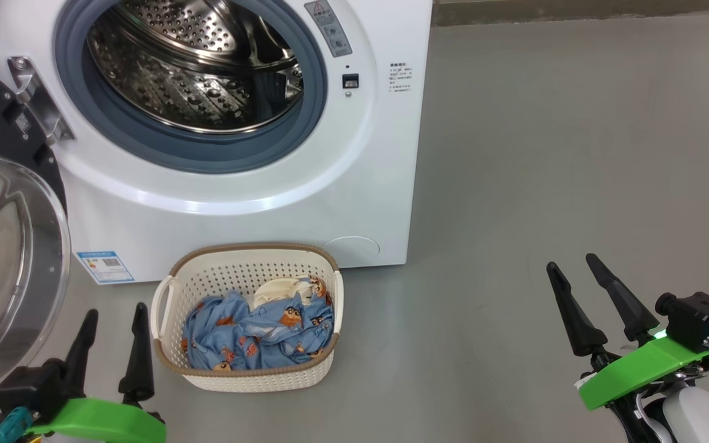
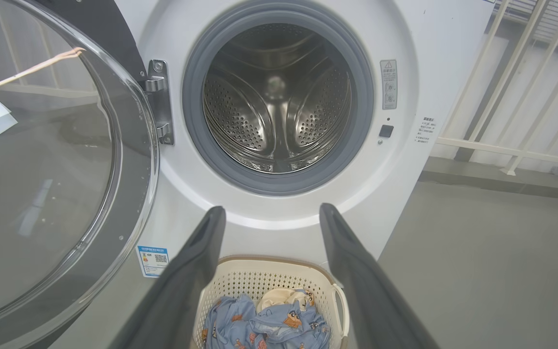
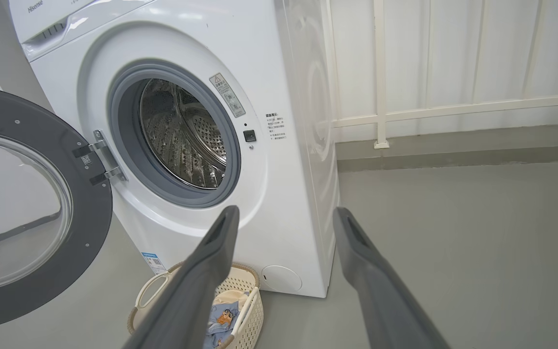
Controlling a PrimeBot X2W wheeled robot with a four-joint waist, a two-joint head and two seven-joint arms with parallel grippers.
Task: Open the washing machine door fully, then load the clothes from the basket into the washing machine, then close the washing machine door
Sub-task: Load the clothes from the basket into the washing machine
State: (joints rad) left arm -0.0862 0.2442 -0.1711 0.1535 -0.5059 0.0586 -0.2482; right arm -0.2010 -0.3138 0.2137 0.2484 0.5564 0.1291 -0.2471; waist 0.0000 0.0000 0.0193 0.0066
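The left claw (image 1: pixel 116 311) and right claw (image 1: pixel 573 261) stand released, empty. The basket (image 1: pixel 250 248) of clothes (image 1: pixel 256 335) lies just right of the left claw; the open washing machine door (image 1: pixel 10 246) is to its left.

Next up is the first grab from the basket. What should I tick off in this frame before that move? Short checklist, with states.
1. Washing machine door swung wide to the left, away from the opening: ok. Whether it is at its hinge stop: cannot tell.
2. Drum mouth unobstructed, bare steel inside: ok.
3. Basket upright on the floor in front of the washing machine: ok.
4. Clothes all inside the basket, none hanging over the rim: ok.
5. Left gripper open, holding nothing, just left of the basket: ok.
6. Right gripper open, holding nothing, off to the right over bare floor: ok.
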